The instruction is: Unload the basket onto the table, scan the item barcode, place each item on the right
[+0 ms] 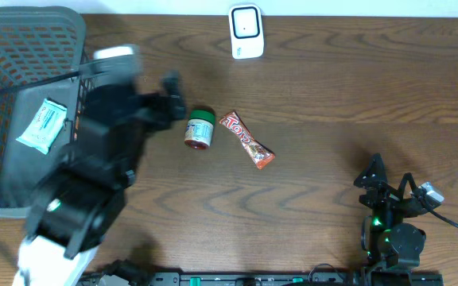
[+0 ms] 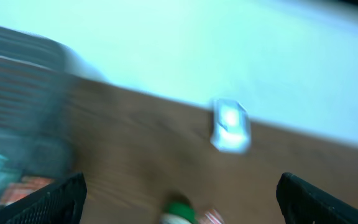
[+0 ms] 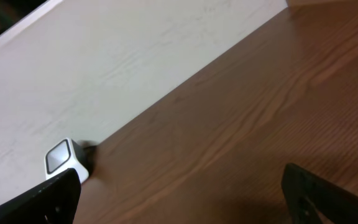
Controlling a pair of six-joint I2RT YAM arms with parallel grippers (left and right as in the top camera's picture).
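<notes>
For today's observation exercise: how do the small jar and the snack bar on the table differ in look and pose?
Shape: the jar is short and rounded; the snack bar is long and flat.
Colour: the jar has a green lid and a white label; the snack bar has a red wrapper with pale lettering.
Place: the jar lies nearer the basket; the snack bar lies slanted on the jar's other side.
Both rest side by side on the wooden table.

table [image 1: 332, 79]: brown wood grain | basket [image 1: 22, 48]: grey mesh | jar [image 1: 199, 129]: green lid | snack bar [image 1: 246, 139]: red wrapper, white lettering | scanner [image 1: 246, 32]: white | packet [image 1: 44, 125]: pale teal
</notes>
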